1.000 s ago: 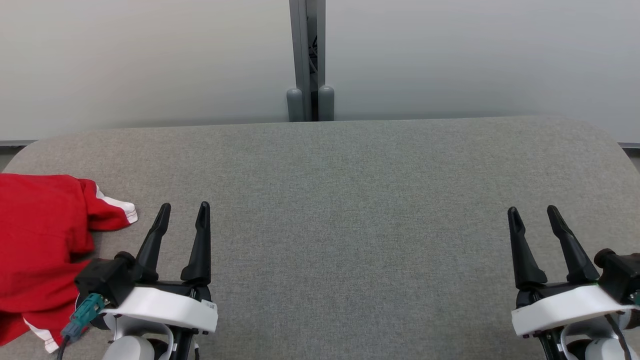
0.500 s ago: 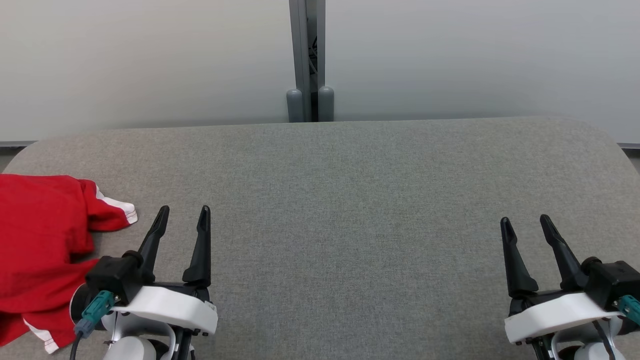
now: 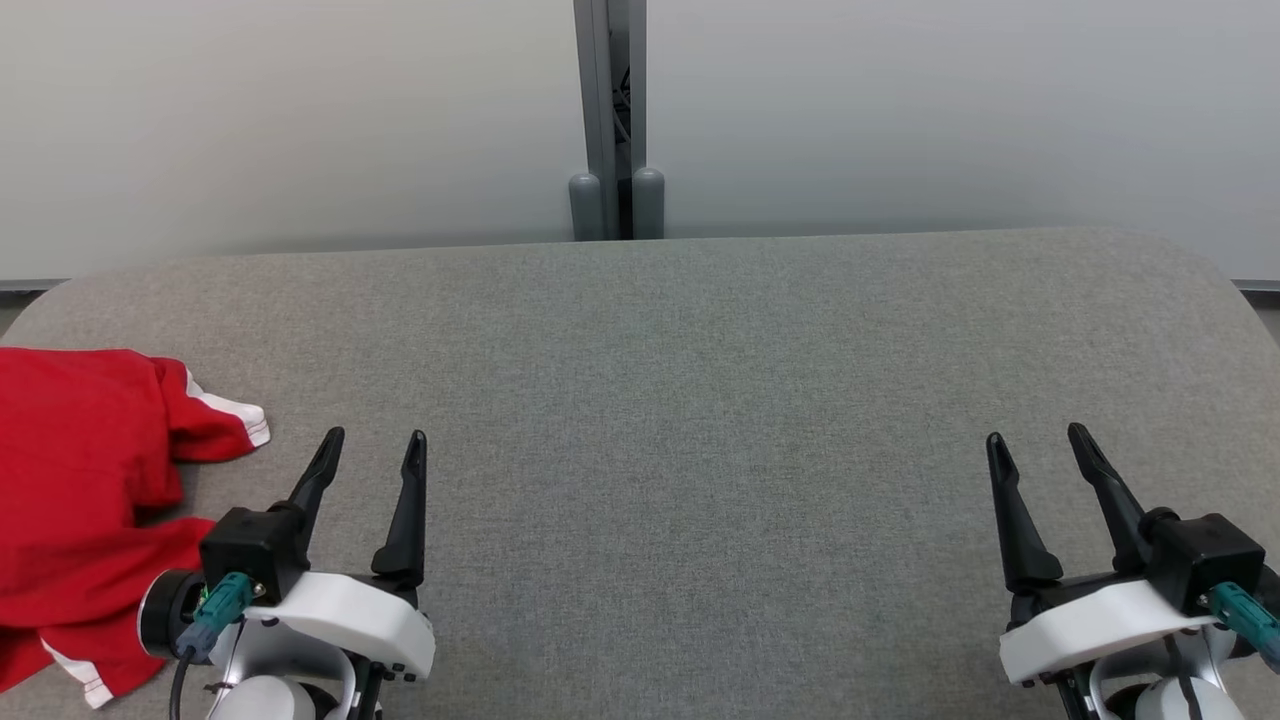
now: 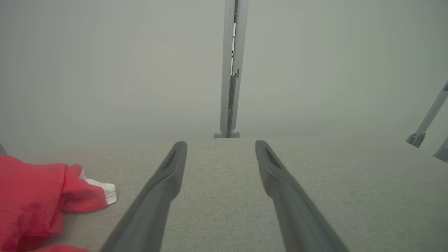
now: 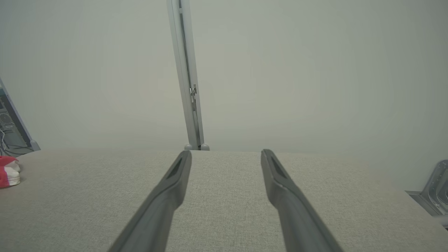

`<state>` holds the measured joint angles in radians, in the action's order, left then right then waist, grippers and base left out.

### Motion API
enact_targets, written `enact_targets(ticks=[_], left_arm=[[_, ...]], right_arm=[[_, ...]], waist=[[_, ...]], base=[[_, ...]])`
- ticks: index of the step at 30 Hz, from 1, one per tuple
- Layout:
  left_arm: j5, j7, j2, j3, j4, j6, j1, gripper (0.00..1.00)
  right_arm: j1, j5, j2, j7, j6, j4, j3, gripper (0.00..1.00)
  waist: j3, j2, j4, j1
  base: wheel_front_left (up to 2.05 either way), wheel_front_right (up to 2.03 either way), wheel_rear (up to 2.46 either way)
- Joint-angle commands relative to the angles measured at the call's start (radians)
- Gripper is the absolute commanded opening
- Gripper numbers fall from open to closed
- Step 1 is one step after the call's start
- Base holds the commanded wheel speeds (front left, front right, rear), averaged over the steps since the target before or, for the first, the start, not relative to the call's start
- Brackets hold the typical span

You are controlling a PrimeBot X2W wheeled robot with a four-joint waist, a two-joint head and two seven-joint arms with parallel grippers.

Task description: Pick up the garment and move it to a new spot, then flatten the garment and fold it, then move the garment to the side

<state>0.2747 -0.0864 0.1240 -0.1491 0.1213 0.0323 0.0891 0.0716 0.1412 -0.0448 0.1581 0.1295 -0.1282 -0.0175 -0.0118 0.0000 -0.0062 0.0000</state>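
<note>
The garment [image 3: 80, 490], a bright red jersey shirt with white sleeve trim, lies bunched at the far left edge of the grey table [image 3: 700, 400]; its lettering is hidden. It also appears in the left wrist view [image 4: 38, 199], and its white cuff shows at the left edge of the right wrist view [image 5: 8, 173]. My left gripper [image 3: 375, 440] stands open just right of the garment, apart from it, nothing between its fingers [image 4: 168, 175]. My right gripper [image 3: 1035, 437] is open at the lower right, far from the garment, fingers [image 5: 178, 175] empty.
A pale wall runs behind the table, with a grey vertical post [image 3: 608, 120] at its middle. The table's far corners are rounded. Metal frame parts show at the right of the wrist views [image 4: 425, 122] [image 5: 435, 185].
Both grippers have lowered slightly, the right one also drifting left. The garment has not moved. The head view shifted very slightly.
</note>
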Motion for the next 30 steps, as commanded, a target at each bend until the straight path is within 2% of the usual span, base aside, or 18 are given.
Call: enact_targets(ticks=[1,14,20,30], left_arm=[[-0.016,0.003,0.01,0.0,0.002,0.004,0.024,1.0],[-0.071,0.028,0.011,-0.002,0.021,0.021,0.039,1.0],[-0.045,0.032,0.008,-0.001,0.025,0.018,0.036,1.0],[-0.032,0.04,0.012,-0.009,0.026,0.022,0.032,1.0]], right_arm=[[0.006,-0.02,-0.009,0.01,0.002,0.006,-0.004,1.0],[0.015,0.007,-0.01,0.018,0.002,-0.01,-0.004,1.0],[0.018,0.047,-0.01,-0.005,0.002,-0.027,-0.001,1.0],[0.024,0.047,-0.01,-0.01,0.002,-0.039,0.002,1.0]], waist=[[-0.001,0.0,0.0,0.0],[0.003,0.0,0.0,0.0],[0.004,0.0,-0.001,0.0],[0.005,0.0,-0.003,0.0]], base=[[0.0,0.0,0.0],[0.0,0.0,0.0],[0.0,0.0,0.0],[0.0,0.0,0.0]])
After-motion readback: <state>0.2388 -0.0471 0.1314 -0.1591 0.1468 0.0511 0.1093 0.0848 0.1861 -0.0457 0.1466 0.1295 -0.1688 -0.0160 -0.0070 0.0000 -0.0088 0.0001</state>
